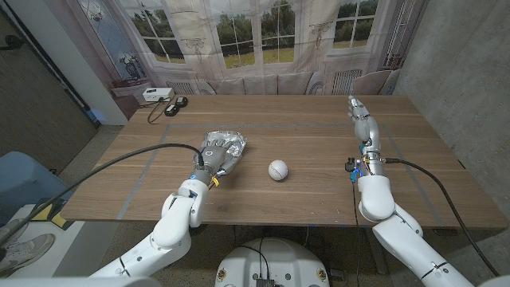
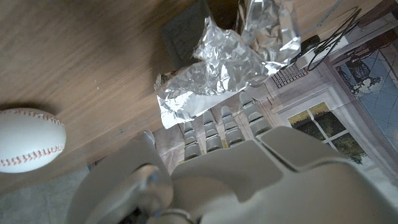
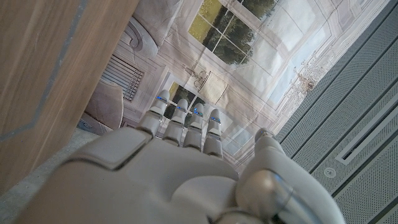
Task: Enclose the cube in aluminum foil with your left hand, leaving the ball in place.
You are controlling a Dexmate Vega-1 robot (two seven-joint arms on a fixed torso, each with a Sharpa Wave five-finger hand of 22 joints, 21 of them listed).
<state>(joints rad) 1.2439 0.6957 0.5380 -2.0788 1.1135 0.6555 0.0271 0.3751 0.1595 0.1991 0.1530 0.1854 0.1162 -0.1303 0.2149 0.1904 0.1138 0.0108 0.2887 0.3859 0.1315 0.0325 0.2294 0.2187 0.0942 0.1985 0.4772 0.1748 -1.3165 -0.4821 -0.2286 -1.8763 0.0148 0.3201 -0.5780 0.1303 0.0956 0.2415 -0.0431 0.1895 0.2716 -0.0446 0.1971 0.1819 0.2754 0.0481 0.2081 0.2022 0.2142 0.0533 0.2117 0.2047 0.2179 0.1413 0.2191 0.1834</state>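
- Foil (image 1: 227,146) lies crumpled on the table (image 1: 319,135), left of centre; cube itself can't be made out, prob. under or inside the foil, which would explain the humped shape
- Wrist view shows a dark patch (image 2: 186,36) beside the foil (image 2: 233,56) – could be the cube's face or just shadow, can't tell
- Ball (image 1: 277,170) sits bare on the wood, apart from the foil & to its right, w/ nothing touching it; fits the task, it's meant to stay put
- Left hand (image 1: 213,157) is over the near edge of the foil, back up, fingers (image 2: 214,127) reaching onto the sheet; looks like pressing or folding it down, but whether it's pinching foil or only touching it – can't tell
- Right hand (image 1: 360,112) is at the far right, well away from foil & ball, fingers (image 3: 186,124) straight and side by side, holding nothing; parked clear since the job is the left's
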